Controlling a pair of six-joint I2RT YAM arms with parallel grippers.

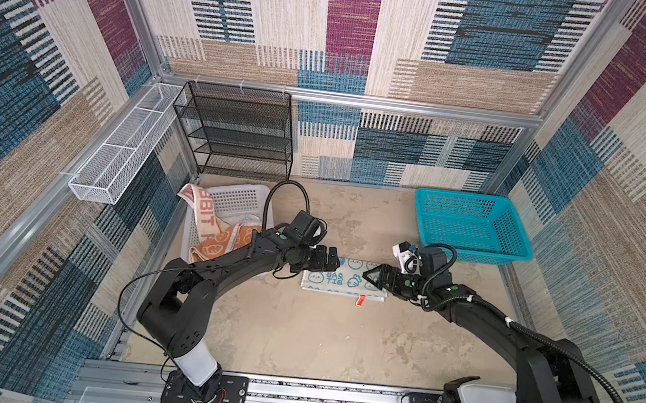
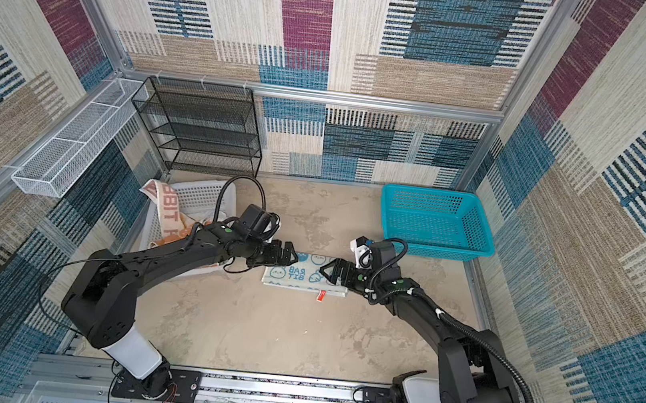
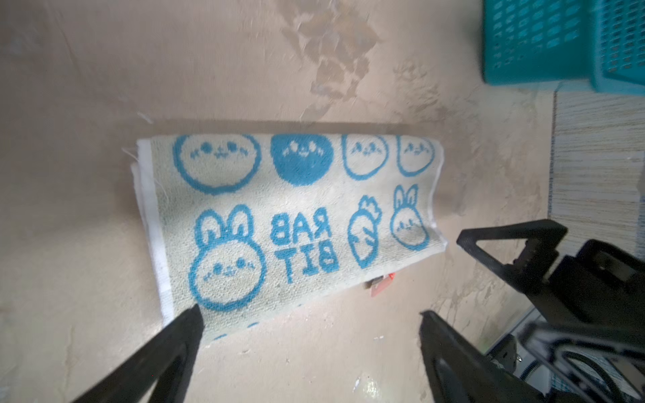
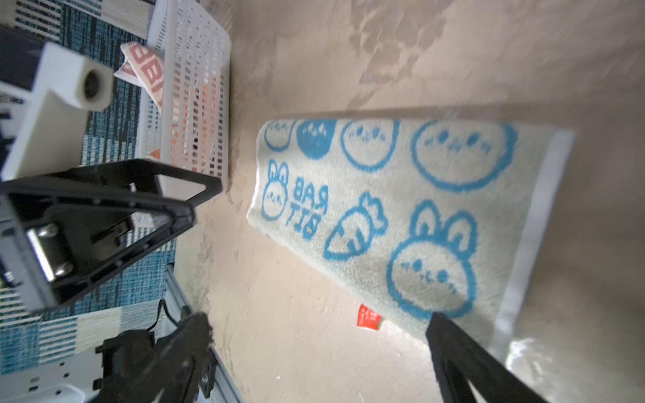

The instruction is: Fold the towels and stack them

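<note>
One cloth, the blue towel point(image 1: 345, 276), lies flat on the table point(image 3: 314, 366) in the middle of both top views. To judge by the layers showing at its white-hemmed end in the left wrist view, it is already doubled into a long strip. The lettered towel point(image 1: 201, 206) and the orange towel point(image 1: 220, 242) hang in and over the white basket point(image 1: 244, 201) at middle left, not yet dealt with. So I'd say the job is early, partway through folding the first piece. The left gripper point(image 1: 333, 260) hovers at the strip's left end and the right gripper point(image 1: 368, 276) at its right end, tips pointing at each other. Both have their fingers spread wide and hold nothing. In the left wrist view one of the left fingers point(image 3: 178, 338) overlaps the strip's lower left corner while its partner stands over bare table. Most of the cloth therefore lies ahead of the opening, not inside it; whether that tip touches I cannot tell. The right wrist view shows much the same, one finger point(image 4: 450, 345) crossing the hemmed corner at lower right. Next, by my reckoning, comes a crosswise fold. A gripper must drop, pinch all layers at a short end and carry it over to the other, minding the red tag point(image 1: 360, 300) poking from the near edge.
</note>
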